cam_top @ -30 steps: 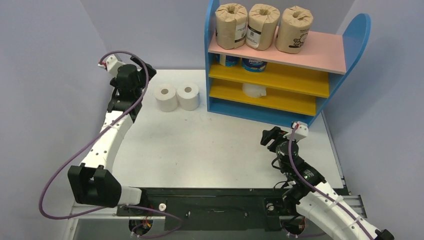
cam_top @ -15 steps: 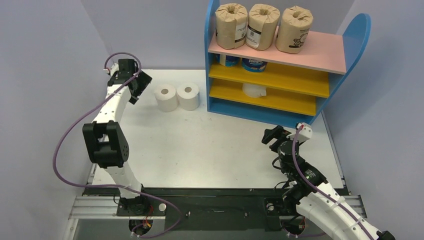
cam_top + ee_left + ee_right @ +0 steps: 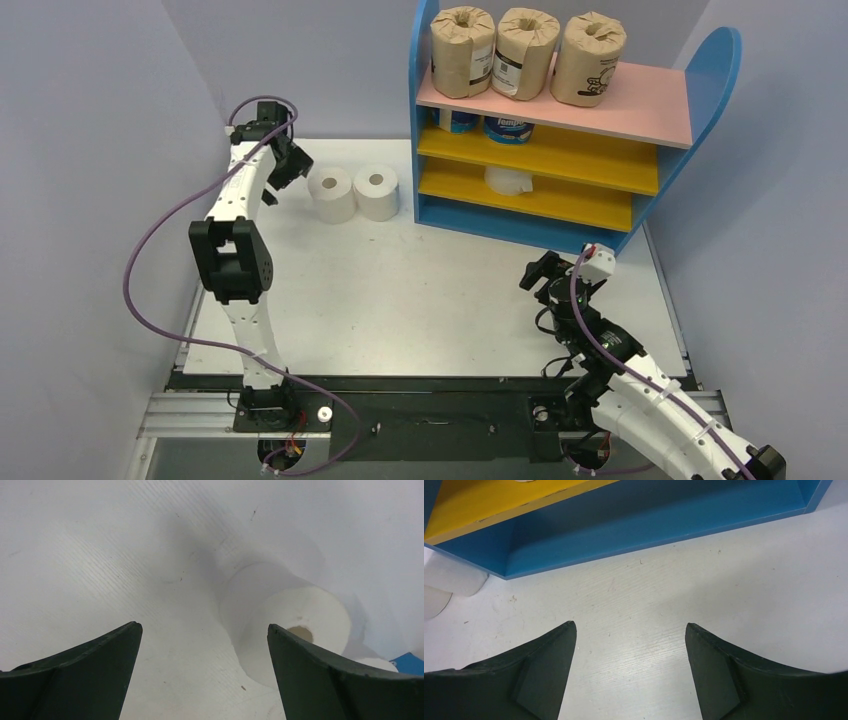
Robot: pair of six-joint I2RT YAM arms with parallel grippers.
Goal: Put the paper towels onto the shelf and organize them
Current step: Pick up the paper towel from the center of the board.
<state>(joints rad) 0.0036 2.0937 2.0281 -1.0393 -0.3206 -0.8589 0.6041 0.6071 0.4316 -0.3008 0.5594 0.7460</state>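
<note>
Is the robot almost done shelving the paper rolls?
More than half. Done: three brown rolls on the pink board, two blue-and-white rolls below, one white roll on the lower yellow board. In hand: nothing; the open left claw hovers near two white rolls on the table. Left: shelving those two.

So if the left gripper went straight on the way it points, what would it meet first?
Probably the nearer white roll: it stands ahead of the left gripper, right of centre, in line with one open jaw. The centre line seems aimed at table; depth is unclear.
</note>
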